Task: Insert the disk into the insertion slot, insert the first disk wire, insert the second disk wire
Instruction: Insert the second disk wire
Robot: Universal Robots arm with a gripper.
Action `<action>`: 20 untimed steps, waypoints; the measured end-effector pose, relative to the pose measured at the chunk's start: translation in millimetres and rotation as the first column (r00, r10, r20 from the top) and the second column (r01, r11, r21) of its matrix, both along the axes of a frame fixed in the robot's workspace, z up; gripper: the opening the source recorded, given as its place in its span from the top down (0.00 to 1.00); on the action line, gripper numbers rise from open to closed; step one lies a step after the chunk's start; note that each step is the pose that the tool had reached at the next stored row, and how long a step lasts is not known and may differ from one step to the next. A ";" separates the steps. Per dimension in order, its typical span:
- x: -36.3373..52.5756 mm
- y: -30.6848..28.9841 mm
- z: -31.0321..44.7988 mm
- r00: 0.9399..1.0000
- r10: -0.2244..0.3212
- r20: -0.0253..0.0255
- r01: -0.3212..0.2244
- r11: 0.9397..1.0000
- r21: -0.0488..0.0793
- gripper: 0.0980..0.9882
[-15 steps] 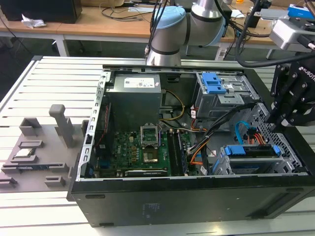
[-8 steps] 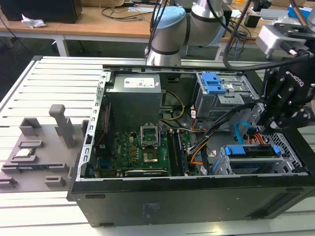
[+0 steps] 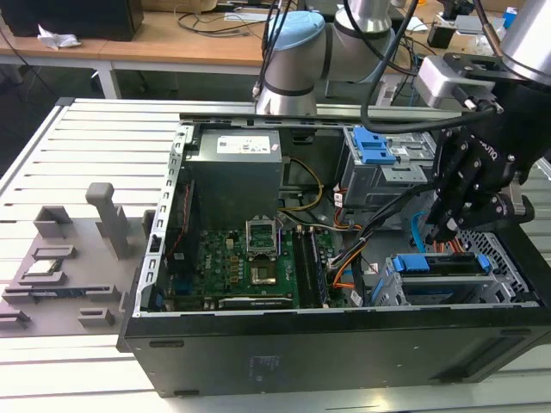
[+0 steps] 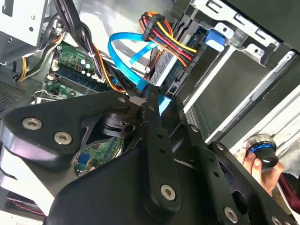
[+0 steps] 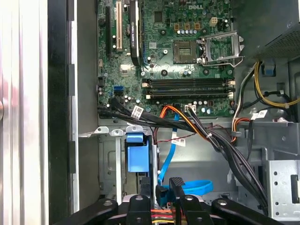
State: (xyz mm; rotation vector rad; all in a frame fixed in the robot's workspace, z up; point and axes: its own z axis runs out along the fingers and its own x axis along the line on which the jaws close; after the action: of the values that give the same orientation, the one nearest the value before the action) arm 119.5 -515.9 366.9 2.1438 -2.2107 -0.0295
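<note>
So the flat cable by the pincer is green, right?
Not quite. The flat cable by the pincer is blue, not green. The second wrist view shows this.

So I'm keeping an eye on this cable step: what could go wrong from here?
Two risks. The gripper pinches the flat blue cable right at its connector beside the disk in the insertion slot; a slight tilt could make the plug jam or bend. The bundle of red, yellow and black wires crowds that same end and could snag on the fingers.
</note>
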 end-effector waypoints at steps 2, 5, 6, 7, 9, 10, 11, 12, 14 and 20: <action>-0.1 0.0 -0.2 1.000 0.000 0.000 0.000 1.000 0.000 0.79; -0.1 0.0 -0.3 1.000 0.000 0.000 0.000 1.000 0.000 0.93; -0.1 0.0 -0.3 1.000 0.000 0.000 0.000 1.000 0.000 0.93; -0.1 0.0 -0.3 1.000 0.000 0.000 0.000 1.000 0.000 0.93; -0.1 0.0 -0.3 1.000 0.000 0.000 0.000 1.000 0.000 0.93; -0.1 -0.2 -0.5 1.000 0.000 0.000 0.000 1.000 0.000 0.93; -0.1 -0.8 -0.6 1.000 0.000 0.000 0.000 1.000 0.000 0.93; -0.1 -2.2 -0.5 1.000 0.000 0.000 0.000 1.000 0.000 0.93; 0.0 -7.0 -1.2 1.000 0.000 0.000 0.000 1.000 0.000 0.93; 5.8 -15.0 -10.1 1.000 0.000 0.000 0.000 1.000 -0.001 0.93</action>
State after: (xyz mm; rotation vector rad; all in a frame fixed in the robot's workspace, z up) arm 125.3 -530.9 356.8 2.1432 -2.2105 -0.0284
